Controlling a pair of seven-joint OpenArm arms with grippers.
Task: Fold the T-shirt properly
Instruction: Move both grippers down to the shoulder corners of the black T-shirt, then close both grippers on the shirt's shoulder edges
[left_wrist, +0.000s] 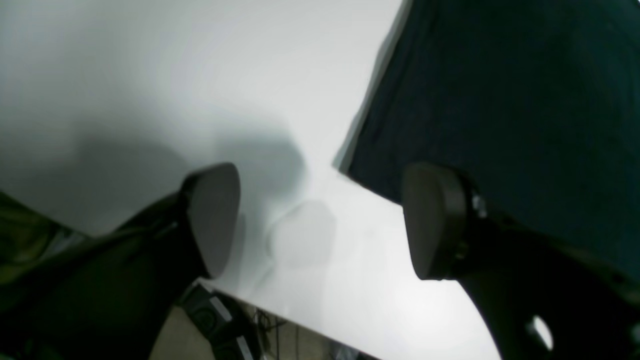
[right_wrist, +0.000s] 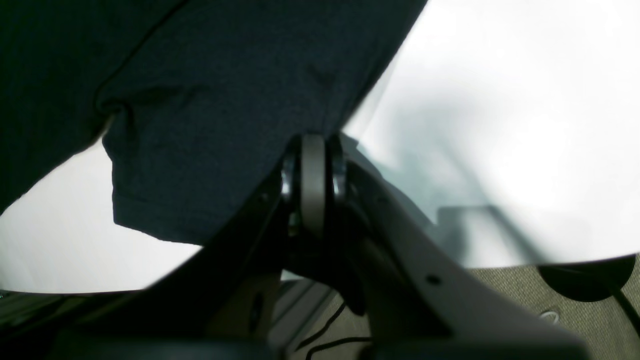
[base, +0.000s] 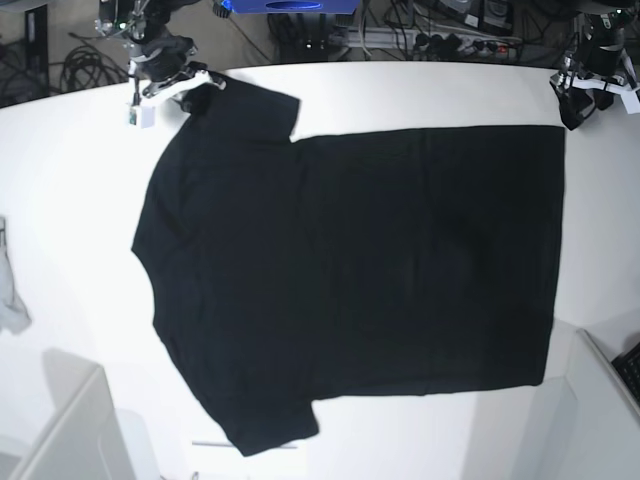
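Note:
The black T-shirt (base: 350, 270) lies spread flat on the white table (base: 420, 95), plain side up, with its sleeves at the left and its hem at the right. My right gripper (base: 188, 82) at the far left is shut, and its fingertips (right_wrist: 313, 150) pinch the edge of the far sleeve (right_wrist: 225, 100). My left gripper (base: 577, 108) at the far right is open and empty. In the left wrist view the left gripper (left_wrist: 322, 220) hovers over bare table just beside the shirt's far hem corner (left_wrist: 360, 170).
A small grey-white cloth scrap (base: 10, 295) lies at the table's left edge. White boxes stand at the near left (base: 70, 430) and near right (base: 600, 400). Cables and gear (base: 400, 40) lie behind the far edge.

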